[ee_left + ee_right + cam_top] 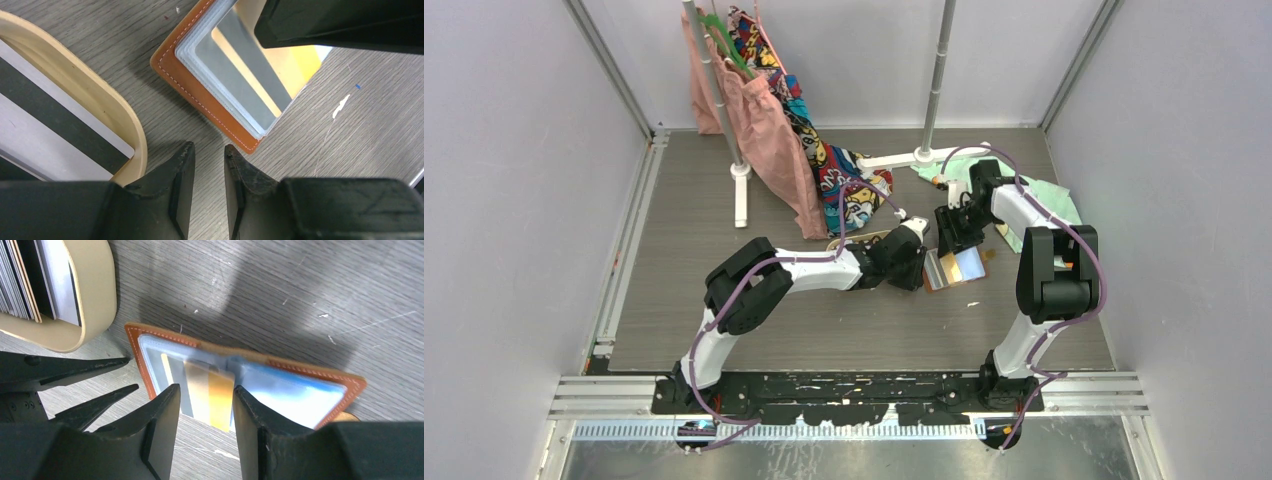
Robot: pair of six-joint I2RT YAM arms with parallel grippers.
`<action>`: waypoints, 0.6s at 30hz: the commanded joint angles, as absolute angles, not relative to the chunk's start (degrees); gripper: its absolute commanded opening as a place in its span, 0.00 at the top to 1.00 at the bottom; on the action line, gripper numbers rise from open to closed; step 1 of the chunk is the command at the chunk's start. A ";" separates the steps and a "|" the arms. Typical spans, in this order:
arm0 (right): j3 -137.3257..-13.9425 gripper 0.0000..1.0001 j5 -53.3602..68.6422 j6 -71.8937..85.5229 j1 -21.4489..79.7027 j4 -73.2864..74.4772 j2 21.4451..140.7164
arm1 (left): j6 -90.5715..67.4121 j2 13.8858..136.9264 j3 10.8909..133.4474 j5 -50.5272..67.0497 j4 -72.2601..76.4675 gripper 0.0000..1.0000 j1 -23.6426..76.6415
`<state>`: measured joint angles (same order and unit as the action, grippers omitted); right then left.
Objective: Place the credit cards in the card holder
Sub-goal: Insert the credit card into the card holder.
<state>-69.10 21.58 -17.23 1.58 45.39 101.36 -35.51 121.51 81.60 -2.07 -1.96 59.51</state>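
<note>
- Your card [216,401], yellow and grey, sits partway inside the holder [135,350], which lies open on the table [300,290]. The right gripper [206,390] is open over the card, not gripping it.
- Push at a slant and the card may buckle or catch on the holder's lip.
- The holder lies loose, so a hard shove could slide it. Your left gripper [209,167], slightly parted and empty, is only near its corner.
- The tray [137,145] just beside the holder has more cards [50,110] in it.
</note>
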 commanded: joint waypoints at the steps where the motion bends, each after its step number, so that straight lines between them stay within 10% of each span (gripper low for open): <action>1: -70.23 0.50 20.79 -18.49 1.67 45.38 98.11 | -35.07 121.90 84.06 -1.53 0.18 0.71 59.50; 9: -70.58 0.54 18.86 -19.02 1.58 45.75 98.74 | -35.05 121.65 83.91 -1.53 0.17 0.73 59.56; 14: -70.27 0.88 13.48 -19.72 1.58 44.93 99.08 | -34.60 122.11 84.40 -1.68 0.18 0.74 59.53; 18: -70.61 0.96 10.80 -20.61 1.58 45.91 101.93 | -34.31 122.58 84.96 -1.82 -1.32 0.74 59.53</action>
<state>-69.12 14.98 -19.35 1.54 46.06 100.44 -35.38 122.04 82.43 -1.87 -2.00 59.51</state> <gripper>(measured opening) 0.066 0.266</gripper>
